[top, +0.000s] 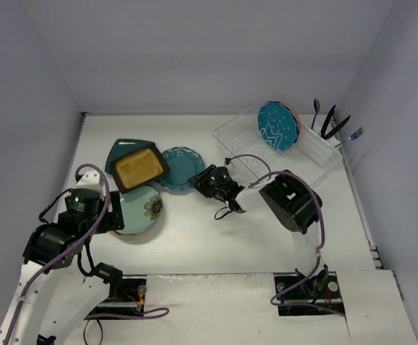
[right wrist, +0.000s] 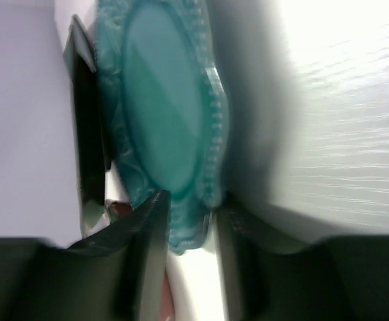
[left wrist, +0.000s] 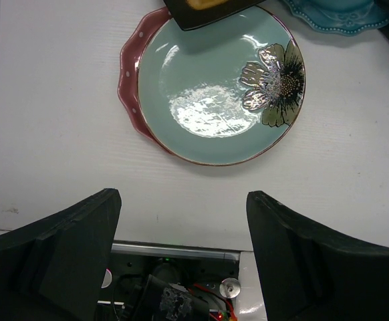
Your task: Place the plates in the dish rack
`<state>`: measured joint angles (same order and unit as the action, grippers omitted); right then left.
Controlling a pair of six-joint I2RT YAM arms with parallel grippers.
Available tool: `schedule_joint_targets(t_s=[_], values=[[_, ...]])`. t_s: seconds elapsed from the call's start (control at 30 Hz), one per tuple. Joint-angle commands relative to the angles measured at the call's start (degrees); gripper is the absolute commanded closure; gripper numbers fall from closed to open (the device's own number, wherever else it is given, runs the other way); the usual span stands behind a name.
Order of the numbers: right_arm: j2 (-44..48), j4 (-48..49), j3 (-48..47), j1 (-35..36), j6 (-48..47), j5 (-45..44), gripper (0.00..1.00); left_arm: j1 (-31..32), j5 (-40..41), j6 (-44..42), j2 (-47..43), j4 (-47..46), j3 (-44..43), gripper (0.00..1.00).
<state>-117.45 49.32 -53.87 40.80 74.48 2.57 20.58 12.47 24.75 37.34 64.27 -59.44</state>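
A teal-blue dotted scalloped plate [top: 179, 169] lies mid-table. My right gripper [top: 207, 180] is shut on its right rim; in the right wrist view [right wrist: 189, 221] one finger sits on each side of the plate's [right wrist: 161, 114] beaded edge. A mint flower plate [top: 141, 210] lies on the pink dotted plate [left wrist: 131, 87]. The black-rimmed mustard plate [top: 138, 167] overlaps the dark teal squarish plate [top: 121, 152]. My left gripper [left wrist: 181, 221] is open and empty, just short of the mint plate [left wrist: 214, 93]. The clear dish rack [top: 317, 159] stands at the back right.
A teal dotted plate [top: 277, 126] stands upright in the rack with a pink rim [top: 294, 112] behind it. Several utensils [top: 331, 122] stick up from the rack's far right end. The table's near edge and my left arm's base [left wrist: 174, 284] lie under the left fingers.
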Motion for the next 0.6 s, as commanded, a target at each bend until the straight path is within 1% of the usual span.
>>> schedule_joint_targets(t_s=[0.0, 0.03, 0.07, 0.17, 0.33, 0.43, 0.53, 0.57], values=[[-1.73, -2.39, 2.01, -0.98, 1.90, -5.29, 0.69, 0.25, 1.24, 1.00, 0.19, -0.55, -2.44, 0.24], [-1.82, -2.21, 2.45, -1.16, 2.07, -5.55, 0.74, 0.25, 1.24, 1.00, 0.19, -0.55, -2.44, 0.24], [-1.73, -1.78, 2.97, -1.24, 2.16, -5.73, 0.85, 0.25, 1.07, 1.00, 0.19, -0.55, -2.44, 0.24], [-0.51, -1.77, 4.73, -1.77, 1.29, -5.82, 1.00, 0.25, 0.98, 1.00, 0.10, -0.72, -2.52, 0.24], [3.80, -2.56, 8.51, -1.95, -1.26, -5.74, 1.00, 0.16, 0.80, 0.82, 0.10, -1.51, -2.26, 0.24], [8.63, -3.70, 11.93, -1.60, -2.14, -5.29, 1.00, 0.25, 0.36, 0.56, 0.45, -2.31, -2.08, 0.24], [15.21, -6.86, 14.66, -1.51, -3.81, -5.64, 1.00, 0.25, 0.19, 0.12, 0.80, -3.27, -1.91, 0.24], [18.97, -9.91, 14.84, -1.51, -4.60, -6.34, 1.00, 0.25, 0.19, -0.05, 0.89, -3.71, -1.91, 0.24]])
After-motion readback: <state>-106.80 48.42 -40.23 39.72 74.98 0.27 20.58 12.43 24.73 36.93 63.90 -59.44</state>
